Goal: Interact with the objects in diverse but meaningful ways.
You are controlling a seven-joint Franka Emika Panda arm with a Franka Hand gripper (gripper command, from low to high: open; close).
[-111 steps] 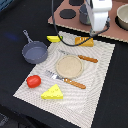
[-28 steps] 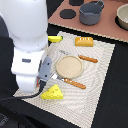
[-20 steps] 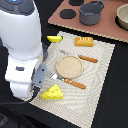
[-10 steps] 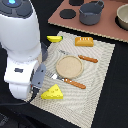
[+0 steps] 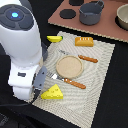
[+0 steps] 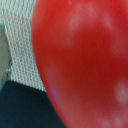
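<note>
The red tomato (image 6: 85, 60) fills almost the whole wrist view, very close to the camera, with one grey finger (image 6: 4, 55) at its side. In the exterior view the tomato is hidden behind the white arm. My gripper (image 5: 39, 82) is low over the mat's corner at the exterior view's left, its fingertips hidden there, but it is open. The yellow cheese wedge (image 5: 52, 92) lies just beside it. The banana (image 5: 54, 38) and the bread loaf (image 5: 84, 41) lie at the mat's far edge.
A round tan plate (image 5: 68, 66) sits mid-mat, between an orange-handled knife (image 5: 75, 83) and fork (image 5: 82, 57). The striped mat (image 5: 95, 95) lies on a black table. Behind it, a brown board carries a grey pot (image 5: 91, 12) and a bowl (image 5: 123, 15).
The arm came from the back right down over the tomato's spot at the exterior view's left, hiding it. Over the last second it has moved a little.
</note>
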